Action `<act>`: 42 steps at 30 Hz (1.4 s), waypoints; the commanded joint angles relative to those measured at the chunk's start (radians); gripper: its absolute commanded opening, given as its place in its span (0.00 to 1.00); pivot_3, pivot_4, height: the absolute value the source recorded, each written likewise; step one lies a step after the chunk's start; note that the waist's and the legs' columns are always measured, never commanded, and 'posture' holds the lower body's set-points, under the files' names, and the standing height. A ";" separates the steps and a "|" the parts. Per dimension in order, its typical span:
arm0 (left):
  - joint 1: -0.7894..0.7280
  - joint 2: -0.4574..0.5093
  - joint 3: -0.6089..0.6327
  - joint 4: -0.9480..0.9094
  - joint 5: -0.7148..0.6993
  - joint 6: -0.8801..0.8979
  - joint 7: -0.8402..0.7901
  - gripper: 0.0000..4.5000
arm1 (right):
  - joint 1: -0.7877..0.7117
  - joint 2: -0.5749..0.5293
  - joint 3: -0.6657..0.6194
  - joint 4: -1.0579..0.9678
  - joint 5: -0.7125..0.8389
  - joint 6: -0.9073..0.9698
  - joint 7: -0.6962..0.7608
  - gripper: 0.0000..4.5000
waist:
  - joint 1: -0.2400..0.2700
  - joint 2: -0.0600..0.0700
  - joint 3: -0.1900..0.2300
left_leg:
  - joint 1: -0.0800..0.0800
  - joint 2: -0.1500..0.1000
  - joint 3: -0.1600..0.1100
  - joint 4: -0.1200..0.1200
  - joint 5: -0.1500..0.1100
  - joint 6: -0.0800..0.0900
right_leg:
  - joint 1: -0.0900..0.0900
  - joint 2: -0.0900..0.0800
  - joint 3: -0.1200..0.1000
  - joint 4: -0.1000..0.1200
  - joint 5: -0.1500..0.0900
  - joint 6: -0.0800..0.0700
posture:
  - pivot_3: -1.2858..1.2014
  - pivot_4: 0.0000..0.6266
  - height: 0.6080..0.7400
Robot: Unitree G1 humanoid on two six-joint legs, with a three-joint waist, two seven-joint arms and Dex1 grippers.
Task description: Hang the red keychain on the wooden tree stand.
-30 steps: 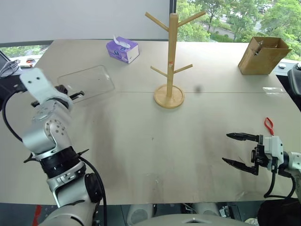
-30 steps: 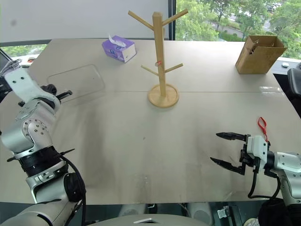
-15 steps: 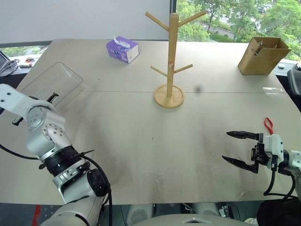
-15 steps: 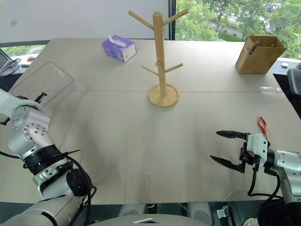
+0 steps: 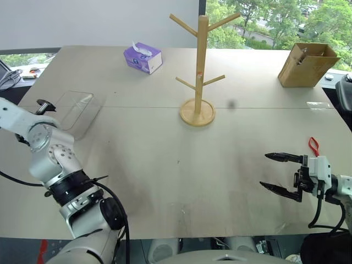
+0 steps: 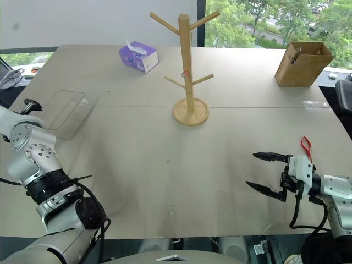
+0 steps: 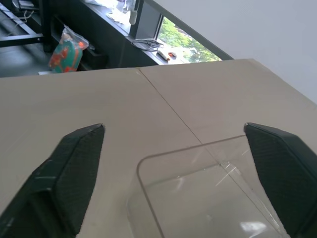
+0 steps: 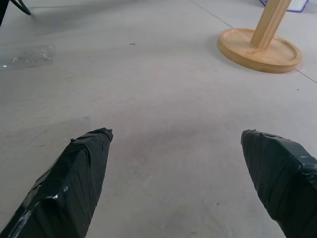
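Red keychain first: it's lying flat on the table near the right edge, just behind your right gripper and not touching it as far as I can tell. It looks like a thin fabric loop, so I'd guess it's super light and floppy, with nothing stiff to clamp. The key end is too small to make out from here. My guess is the easiest hold is a pinch on the strap partway along, leaving the loop hanging open below or beside the fingers so it can drop over a peg. Grab it too close to the loop end and you'll squash the opening shut. It could also slide on that smooth tabletop when a fingertip nudges it, so come down over it rather than sweeping in sideways. Your right gripper's fingers are spread wide with nothing between them. The left gripper is also spread wide and empty, sitting by the clear plastic tray over on the far left. Headcount: one keychain, one wooden tree stand with four pegs angled up, all bare, one tray, one purple tissue box, one cardboard box.
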 commanded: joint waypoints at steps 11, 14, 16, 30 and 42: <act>0.263 -0.032 -0.400 -0.447 -0.287 0.056 -0.578 0.98 | -0.026 0.124 -0.087 -0.177 0.138 0.211 -0.323 1.00 | -0.011 0.000 0.000 | 0.001 0.000 0.001 -0.001 0.000 0.000 | 0.000 0.000 0.001 0.000 0.000 0.000 | 0.52 0.24 1.00; 0.412 0.012 -0.490 -0.551 -0.346 0.039 -0.766 0.98 | -0.035 0.160 -0.117 -0.239 0.193 0.340 -0.477 1.00 | -0.017 0.002 0.000 | 0.002 0.001 0.003 -0.004 0.000 -0.001 | -0.001 0.000 0.005 0.000 0.000 0.000 | 0.52 0.24 1.00; 0.492 0.045 -0.527 -0.575 -0.360 -0.004 -0.888 0.98 | -0.043 0.178 -0.146 -0.271 0.221 0.405 -0.575 1.00 | -0.019 0.002 -0.001 | 0.001 0.001 0.003 -0.005 0.001 -0.002 | -0.002 0.000 0.006 0.000 0.000 -0.001 | 0.52 0.24 1.00; 0.723 0.201 -0.809 -0.328 -0.163 -0.650 -1.657 0.98 | 0.005 0.215 -0.288 -0.385 0.151 0.660 -1.082 1.00 | -0.001 0.013 -0.005 | -0.001 0.001 0.005 -0.006 -0.002 0.004 | -0.005 0.001 0.005 -0.004 -0.001 -0.005 | 0.52 0.24 1.00; 0.663 0.146 -0.892 -0.135 -0.114 -0.831 -1.734 0.98 | 0.085 0.146 -0.364 -0.319 0.109 0.761 -1.080 1.00 | -0.003 0.018 -0.008 | -0.001 0.002 0.006 -0.007 -0.003 0.005 | -0.006 0.002 0.006 -0.004 0.000 -0.001 | 0.52 0.24 1.00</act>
